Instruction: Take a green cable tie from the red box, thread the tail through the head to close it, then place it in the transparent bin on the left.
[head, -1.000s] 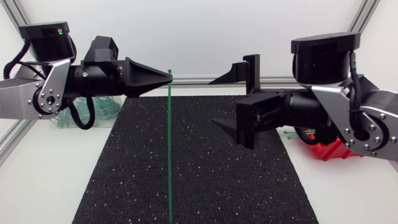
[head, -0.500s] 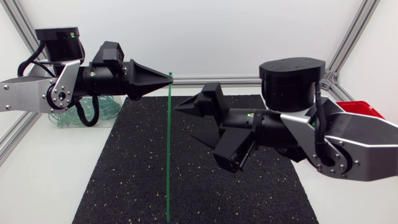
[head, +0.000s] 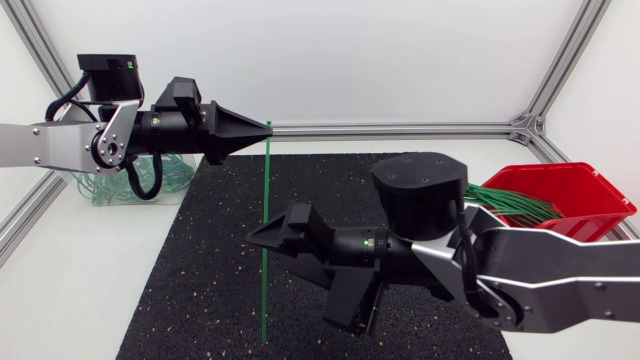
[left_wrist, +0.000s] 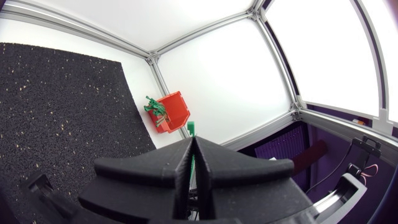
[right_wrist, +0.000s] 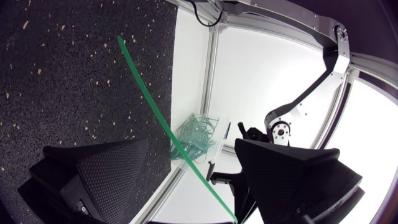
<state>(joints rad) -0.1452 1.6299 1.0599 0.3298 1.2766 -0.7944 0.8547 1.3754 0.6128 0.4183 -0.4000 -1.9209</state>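
The green cable tie (head: 266, 230) hangs straight down over the black mat (head: 190, 290). Its head is up at the far side and its tail tip is down near the near edge. The left gripper (head: 258, 131) is clamped on the head end, fingers pressed flat together. In the left wrist view a bit of green pokes out just past the closed tips (left_wrist: 191, 129). The right gripper (head: 300, 280) sits well above the mat, fingers reaching across the strap, with its claw spread wide. In the right wrist view the tie (right_wrist: 158, 115) runs through the gap between the two fingers (right_wrist: 99, 168) and doesn't seem to touch either. The red box (head: 600, 190), with its spare ties (head: 515, 205), is off on the right. The transparent bin (head: 110, 190) is far left behind the left arm, with closed ties already inside. This looks like the regrasp step: the right arm needs the tail before any threading can happen. To do it well, it probably wants the strap centred between the pads and a gentle close low down. It should leave some free tip to feed into the head. The strap looks thin and bendy, so bumping it with one finger first could swing it out of reach.
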